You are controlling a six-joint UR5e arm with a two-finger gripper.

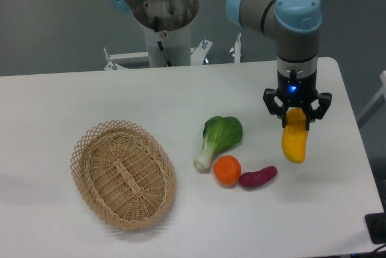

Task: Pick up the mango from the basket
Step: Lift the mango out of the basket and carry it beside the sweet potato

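Note:
The mango (294, 141) is a smooth yellow-orange fruit hanging lengthwise from my gripper (296, 115), which is shut on its upper end. It hangs above the table at the right, clear of the surface. The basket (123, 173) is an oval tan wicker basket at the left of the table, and it holds nothing. The gripper and mango are far to the right of the basket.
A green bok choy (218, 139), a round orange (227, 170) and a dark purple-red sweet potato (258, 177) lie in the middle of the white table (181, 95), just left of and below the mango. The table's right edge is close to the gripper.

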